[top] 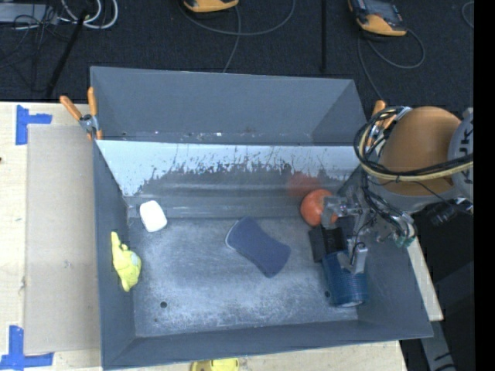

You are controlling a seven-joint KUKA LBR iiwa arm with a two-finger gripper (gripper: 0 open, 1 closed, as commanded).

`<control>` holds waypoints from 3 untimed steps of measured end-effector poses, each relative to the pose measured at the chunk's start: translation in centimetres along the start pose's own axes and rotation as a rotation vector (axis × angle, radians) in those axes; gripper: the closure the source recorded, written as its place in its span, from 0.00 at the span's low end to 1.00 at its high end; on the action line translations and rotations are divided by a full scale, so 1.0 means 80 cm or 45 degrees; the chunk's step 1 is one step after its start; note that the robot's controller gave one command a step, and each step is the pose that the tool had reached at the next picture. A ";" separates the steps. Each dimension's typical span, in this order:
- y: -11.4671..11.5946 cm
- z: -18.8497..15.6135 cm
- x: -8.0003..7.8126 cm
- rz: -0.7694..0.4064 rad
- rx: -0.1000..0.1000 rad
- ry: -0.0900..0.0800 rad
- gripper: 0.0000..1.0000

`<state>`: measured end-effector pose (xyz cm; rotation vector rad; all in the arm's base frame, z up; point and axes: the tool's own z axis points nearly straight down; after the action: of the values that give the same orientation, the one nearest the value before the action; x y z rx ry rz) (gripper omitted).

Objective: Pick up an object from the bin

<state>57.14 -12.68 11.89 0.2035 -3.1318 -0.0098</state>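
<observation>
1. At the right end of the grey bin [224, 110], my hand [356, 255] hangs low over the floor, with my arm reaching in from the right.
2. Whether my hand is apart or together I cannot tell; the wrist parts above it hide that.
3. Directly under my hand lies a dark blue cylinder [345, 286], resting in the bin's near right corner, close to the right wall. The tip of my hand overlaps its upper end. I cannot tell whether they are touching.
4. A small black block [324, 243] lies just to the left of my hand, next to the cylinder's upper end.
5. An orange ball [314, 205] sits beyond the black block, near the foot of the far wall.
6. A flat blue pad [259, 246] with rounded corners lies near the middle of the floor, well apart from my hand.
7. A white lump [153, 216] and a yellow toy [125, 263] lie at the left end, near each other and close to the left wall.
8. My wrist carries an orange cover [418, 141] ringed by cables [370, 141], above the bin's right rim.
</observation>
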 end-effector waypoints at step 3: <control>-0.017 0.035 -0.037 -0.310 -0.045 0.062 0.00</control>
<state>60.25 -13.62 9.08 0.5733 -3.0339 -0.0596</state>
